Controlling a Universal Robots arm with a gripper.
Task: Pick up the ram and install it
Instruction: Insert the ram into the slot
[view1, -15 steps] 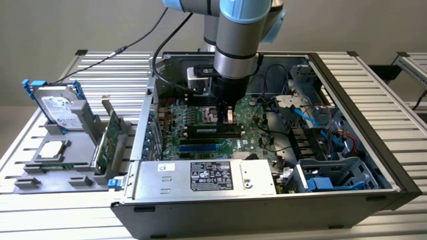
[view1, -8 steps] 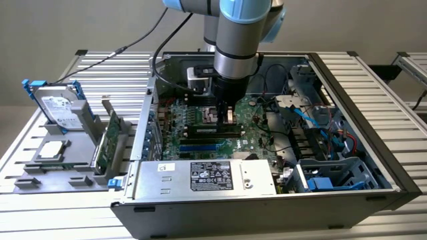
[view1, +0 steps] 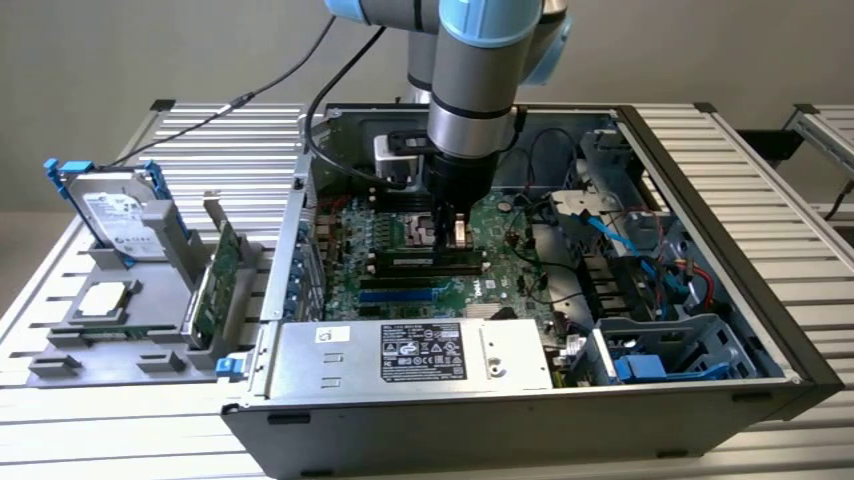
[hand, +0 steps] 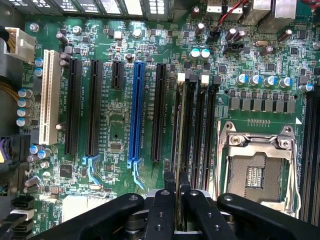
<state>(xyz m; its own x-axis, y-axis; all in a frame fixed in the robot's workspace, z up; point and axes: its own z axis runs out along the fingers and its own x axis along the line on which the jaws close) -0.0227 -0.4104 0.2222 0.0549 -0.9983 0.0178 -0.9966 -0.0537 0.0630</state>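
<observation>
Two spare parts, a hard drive (view1: 118, 208) and a bracketed card (view1: 218, 275), stand racked at the exterior view's left, clear of the work. Inside the open case (view1: 534, 432), the claw (hand: 180, 212) pinches the ram (hand: 179, 145) edge-on, lined up along the black memory slots (hand: 201, 130) for seating.

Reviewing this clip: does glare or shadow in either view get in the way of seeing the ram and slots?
Exterior view: soft, even light, but the arm shades the board, so the slots under the gripper look dark. Wrist view: evenly lit board; glare blows out the case openings and glints on the socket frame; the ram, edge-on in the gripper, is well lit.
</observation>
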